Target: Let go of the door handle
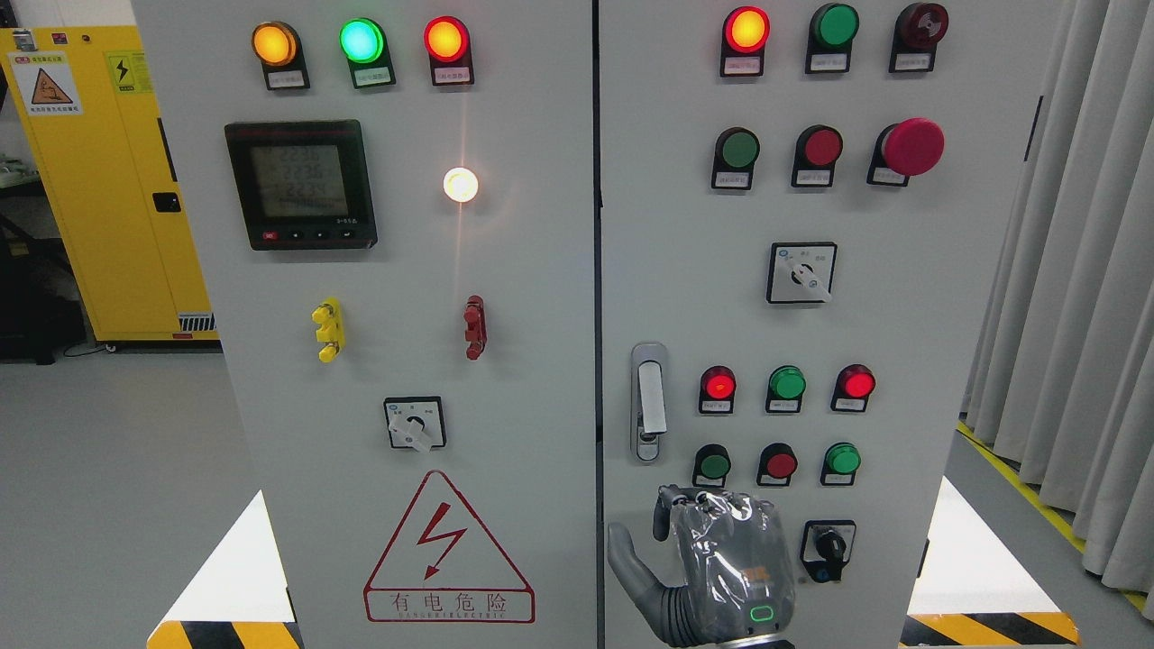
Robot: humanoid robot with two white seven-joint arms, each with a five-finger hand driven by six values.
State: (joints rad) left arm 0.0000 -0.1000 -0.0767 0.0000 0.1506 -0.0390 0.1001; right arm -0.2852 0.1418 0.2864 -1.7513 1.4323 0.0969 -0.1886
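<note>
The grey door handle [649,401] sits upright in its oval plate near the left edge of the right cabinet door [902,315]. My right hand [712,559] comes up from the bottom edge, back toward the camera, below the handle and apart from it. Its thumb [624,559] is spread to the left and its fingers [712,501] are loosely bent toward the panel, holding nothing. The gap between the hand and the handle shows bare panel. My left arm does not show.
Lit and unlit push buttons [786,386] crowd the panel above the hand, and a rotary switch [828,548] sits just right of it. The left door [406,315] carries a meter, lamps and a warning triangle. A yellow cabinet [99,180] stands at the far left, grey curtains [1082,315] at the right.
</note>
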